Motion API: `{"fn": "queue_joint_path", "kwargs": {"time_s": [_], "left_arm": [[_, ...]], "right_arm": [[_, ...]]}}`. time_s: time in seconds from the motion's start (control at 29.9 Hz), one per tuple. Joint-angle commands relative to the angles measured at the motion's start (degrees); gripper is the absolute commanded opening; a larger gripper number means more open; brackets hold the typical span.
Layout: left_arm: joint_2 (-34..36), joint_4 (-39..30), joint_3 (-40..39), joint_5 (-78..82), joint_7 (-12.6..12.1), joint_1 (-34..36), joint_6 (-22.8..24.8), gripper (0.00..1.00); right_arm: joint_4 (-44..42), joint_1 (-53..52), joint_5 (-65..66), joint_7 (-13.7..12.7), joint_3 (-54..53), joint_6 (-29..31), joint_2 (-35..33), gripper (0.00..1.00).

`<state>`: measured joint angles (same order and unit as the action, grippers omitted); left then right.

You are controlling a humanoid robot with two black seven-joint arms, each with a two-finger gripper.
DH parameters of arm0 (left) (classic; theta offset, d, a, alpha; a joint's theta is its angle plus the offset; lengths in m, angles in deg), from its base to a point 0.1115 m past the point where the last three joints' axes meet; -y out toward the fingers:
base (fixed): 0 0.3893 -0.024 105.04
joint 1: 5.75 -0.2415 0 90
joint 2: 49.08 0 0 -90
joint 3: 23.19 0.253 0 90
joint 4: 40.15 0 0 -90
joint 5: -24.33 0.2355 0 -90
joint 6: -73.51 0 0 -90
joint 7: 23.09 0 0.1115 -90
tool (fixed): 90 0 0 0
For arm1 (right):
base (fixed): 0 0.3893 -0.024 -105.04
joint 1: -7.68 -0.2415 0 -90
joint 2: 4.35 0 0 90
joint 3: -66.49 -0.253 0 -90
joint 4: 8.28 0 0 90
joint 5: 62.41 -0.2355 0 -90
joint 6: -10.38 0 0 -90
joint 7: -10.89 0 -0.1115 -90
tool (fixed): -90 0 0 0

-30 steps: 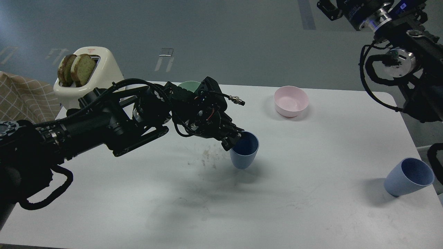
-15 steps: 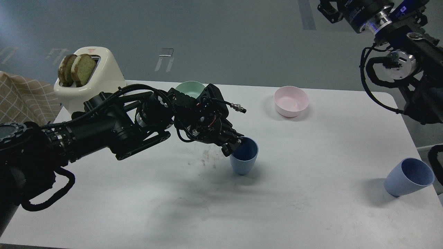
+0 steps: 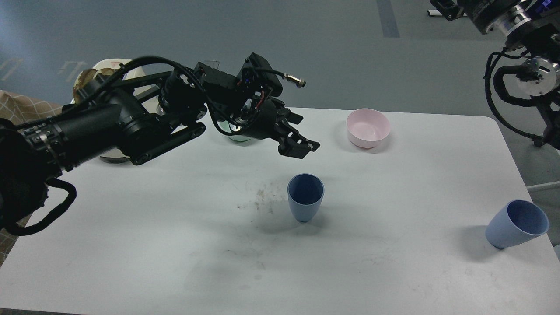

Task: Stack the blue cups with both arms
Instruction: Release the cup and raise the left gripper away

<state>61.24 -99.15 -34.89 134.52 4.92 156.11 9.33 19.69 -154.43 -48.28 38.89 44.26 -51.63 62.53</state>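
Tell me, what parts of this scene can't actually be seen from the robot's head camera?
- Right gripper: fingers outside the head view; only the forearm, wrist and part of the gripper body show at the top right edge.
- Toaster: mostly hidden behind the left arm.
- Mint-green bowl: mostly covered by the left gripper and wrist.
- Paler blue cup: whether its base sits flat is unclear.

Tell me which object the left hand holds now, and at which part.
Nothing. The left hand is open above the slate blue cup, which stands alone on the table.

Left pincer (image 3: pixel 301 148) raised, fingers apart, empty; right arm (image 3: pixel 520 52) high.
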Motion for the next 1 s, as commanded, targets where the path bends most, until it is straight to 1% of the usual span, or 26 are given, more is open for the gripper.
{"fn": "queue_joint_path", "kwargs": {"time_s": [0.0,0.07,0.1,0.17,0.27,0.33,0.4,0.47,0.54,0.57,0.64,0.67,0.8,0.97], "left_arm": [[2.71,0.03,-0.35,-9.38,-0.01,3.37,0.02,0.98],[3.41,0.90,-2.27,-17.95,-0.01,4.86,-0.16,0.98],[3.50,1.08,-2.97,-20.00,-0.01,4.95,-0.25,0.98],[4.37,2.21,-5.95,-28.50,-0.01,4.78,-0.34,0.98],[4.82,3.62,-7.81,-35.02,-0.01,4.16,-0.51,0.98],[4.90,6.16,-8.95,-44.58,-0.01,3.03,-0.60,0.98],[4.82,9.14,-9.57,-52.66,-0.01,0.84,-0.86,0.98],[4.47,11.09,-10.19,-58.66,-0.01,-0.31,-1.30,0.98],[4.03,14.08,-10.63,-69.71,-0.01,-2.33,-1.65,0.98],[4.03,14.44,-10.63,-71.50,-0.01,-2.86,-1.65,0.98],[4.11,14.53,-10.72,-75.29,-0.01,-5.14,-1.65,0.98],[4.11,14.53,-10.72,-75.30,-0.01,-5.15,-1.65,0.98],[3.85,14.53,-10.72,-75.39,-0.01,-6.56,-1.65,0.98],[2.62,14.35,-10.63,-75.30,-0.01,-7.00,-1.57,0.98]], "right_arm": [[4.37,-0.40,0.55,0.00,5.27,0.01,-5.09,1.00],[9.44,-0.48,1.07,0.00,8.86,0.01,-10.43,1.00],[10.60,-0.48,1.34,0.00,9.57,0.01,-11.85,1.00],[14.72,-0.48,4.57,0.00,12.20,0.01,-17.11,1.00],[18.33,-0.57,8.79,0.00,13.61,0.01,-21.78,1.00],[23.42,-0.66,15.80,0.00,15.28,0.01,-28.35,1.00],[25.98,-0.66,21.86,0.00,16.07,0.01,-32.40,1.00],[27.48,-0.66,25.67,0.00,16.52,0.01,-34.61,1.00],[30.72,-0.31,31.98,0.00,18.27,0.01,-38.99,1.00],[31.61,-0.22,33.49,0.00,18.80,0.01,-40.41,1.00],[35.29,0.13,39.45,0.00,20.90,0.01,-45.50,1.00],[35.31,0.13,39.48,0.00,20.91,0.01,-45.52,1.00],[39.61,0.48,51.75,0.00,23.45,0.01,-51.92,1.00],[41.72,2.32,61.08,0.00,24.43,0.01,-55.54,1.00]]}}
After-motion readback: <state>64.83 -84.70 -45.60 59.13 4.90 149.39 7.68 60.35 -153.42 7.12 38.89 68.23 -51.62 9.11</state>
